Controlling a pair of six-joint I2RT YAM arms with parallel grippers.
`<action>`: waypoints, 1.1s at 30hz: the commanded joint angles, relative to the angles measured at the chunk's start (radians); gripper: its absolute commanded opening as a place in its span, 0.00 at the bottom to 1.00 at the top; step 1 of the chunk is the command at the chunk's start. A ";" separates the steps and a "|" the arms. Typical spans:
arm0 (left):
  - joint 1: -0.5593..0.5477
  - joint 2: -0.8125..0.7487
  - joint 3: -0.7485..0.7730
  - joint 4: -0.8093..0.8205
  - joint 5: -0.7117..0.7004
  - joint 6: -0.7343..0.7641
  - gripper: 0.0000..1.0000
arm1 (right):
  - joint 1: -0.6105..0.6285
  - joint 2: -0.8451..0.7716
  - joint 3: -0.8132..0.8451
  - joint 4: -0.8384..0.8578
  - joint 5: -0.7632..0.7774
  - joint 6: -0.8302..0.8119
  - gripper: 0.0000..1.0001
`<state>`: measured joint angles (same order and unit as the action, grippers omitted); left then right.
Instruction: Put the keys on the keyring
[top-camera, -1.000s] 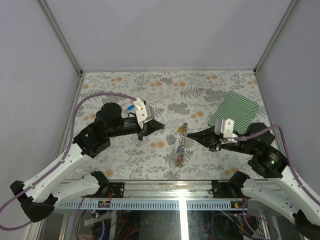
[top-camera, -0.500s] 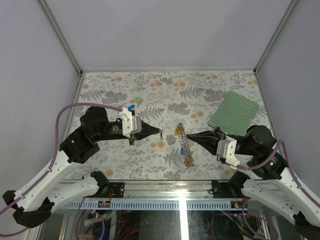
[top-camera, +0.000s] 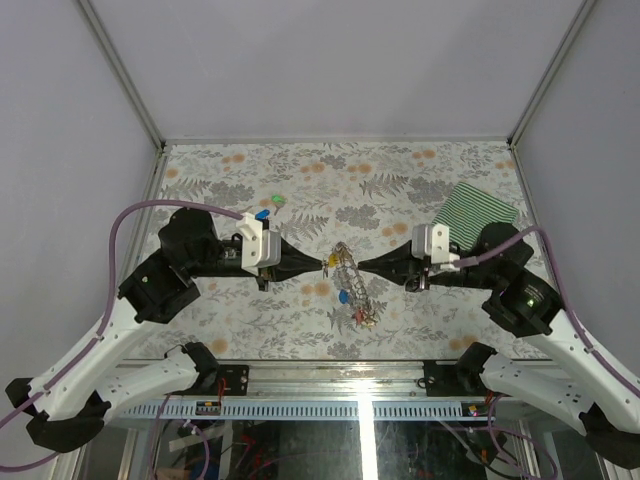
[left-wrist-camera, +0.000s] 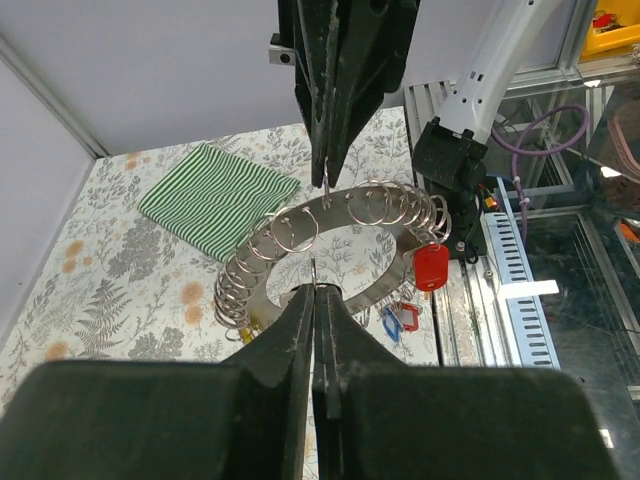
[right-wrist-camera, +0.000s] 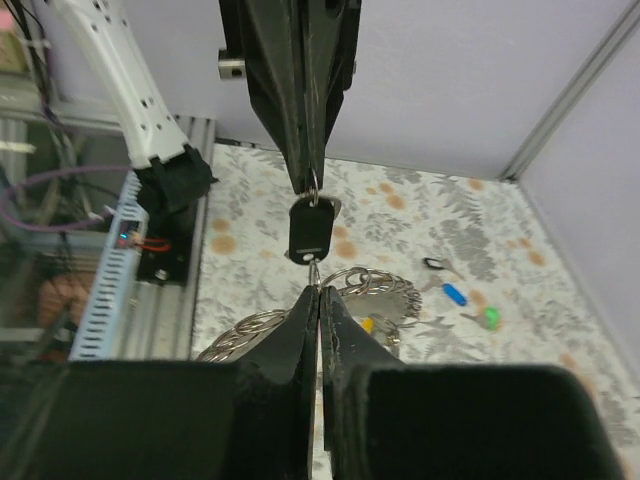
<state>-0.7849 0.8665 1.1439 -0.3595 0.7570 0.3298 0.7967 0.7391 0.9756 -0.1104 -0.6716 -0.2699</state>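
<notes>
The keyring (top-camera: 347, 268), a flat grey ring (left-wrist-camera: 268, 282) strung with several small split rings, hangs above the table between my two gripper tips. A red key (left-wrist-camera: 431, 267) and a blue key (top-camera: 343, 297) dangle from it. My left gripper (top-camera: 325, 265) is shut on a black-headed key (right-wrist-camera: 311, 228), gripping it by the blade. My right gripper (right-wrist-camera: 316, 288) is shut on a small split ring of the keyring, which meets the hole in the black head. In the left wrist view that key is edge-on in my jaws.
Loose blue (top-camera: 262, 214) and green (top-camera: 277, 200) keys lie on the floral table behind the left gripper. Another black key (right-wrist-camera: 435, 263) lies beside them. A green striped cloth (top-camera: 480, 205) lies at the back right. Grey walls enclose the table.
The right arm swung round and carried the keyring left to meet the left gripper's tip. The left arm rose and shifted a little, then held still.
</notes>
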 joint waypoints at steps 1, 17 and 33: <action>-0.004 -0.012 0.028 0.031 0.005 -0.030 0.00 | 0.004 0.039 0.137 0.001 -0.004 0.236 0.00; -0.005 -0.021 -0.004 0.155 -0.040 -0.099 0.00 | 0.004 0.156 0.218 0.012 -0.073 0.507 0.00; -0.005 0.005 0.003 0.155 -0.046 -0.101 0.00 | 0.003 0.180 0.202 0.144 -0.060 0.667 0.00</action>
<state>-0.7849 0.8635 1.1431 -0.2646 0.7139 0.2409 0.7967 0.9123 1.1305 -0.0948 -0.7258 0.3340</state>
